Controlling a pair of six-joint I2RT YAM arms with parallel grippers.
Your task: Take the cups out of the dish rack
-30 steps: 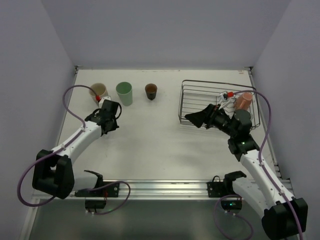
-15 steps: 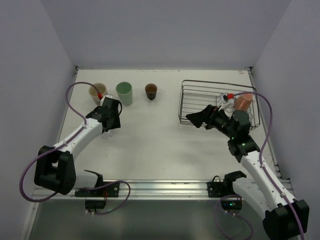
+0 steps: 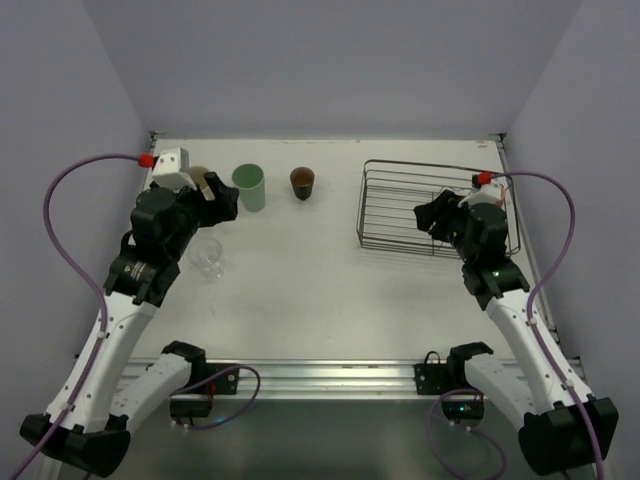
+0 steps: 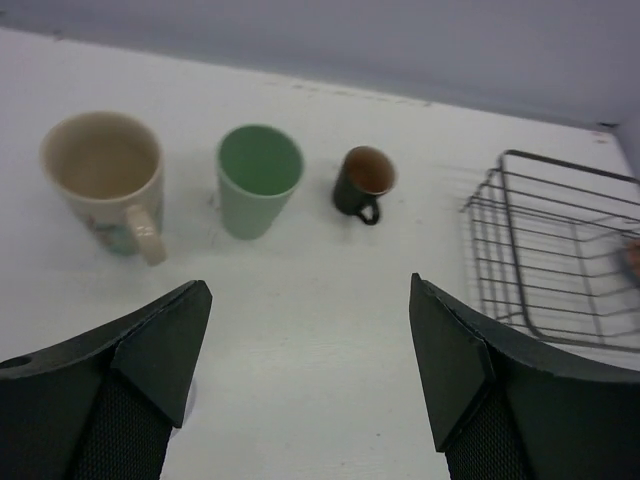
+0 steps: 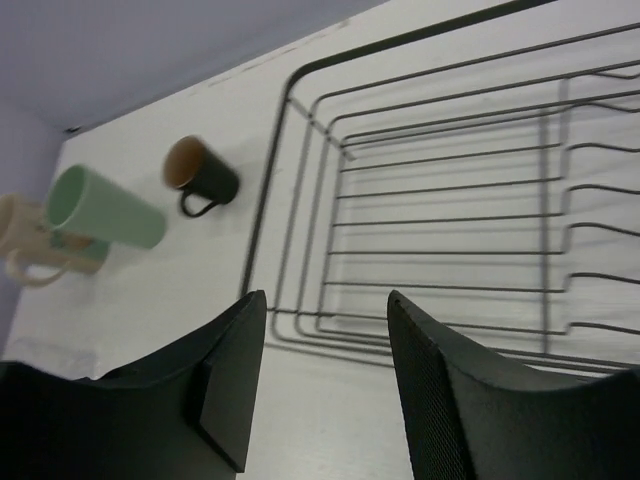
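The dish rack [image 3: 364, 205] stands at the back right; the part of it [image 5: 268, 180] in the right wrist view holds no cup. A cream cup [image 4: 102, 170], a mint green cup [image 4: 258, 178] and a short dark brown cup [image 4: 362, 182] stand in a row on the table left of the rack. A clear glass [image 3: 208, 257] stands in front of them. My left gripper [image 4: 310, 285] hangs open and empty above the table, near the cream cup [image 3: 199, 177]. My right gripper [image 5: 327, 297] hovers over the rack's near edge, jaws apart with nothing between them. A pink blur [image 4: 633, 260] shows inside the rack.
Walls close the table in at the back and both sides. The green cup [image 3: 249, 187] and brown cup [image 3: 302, 182] sit near the back wall. A metal rail [image 3: 320, 375] runs along the near edge between the arm bases.
My left gripper opened, let go of the clear glass and rose back toward the cream cup. My right arm swung up and right over the rack, and its jaws narrowed.
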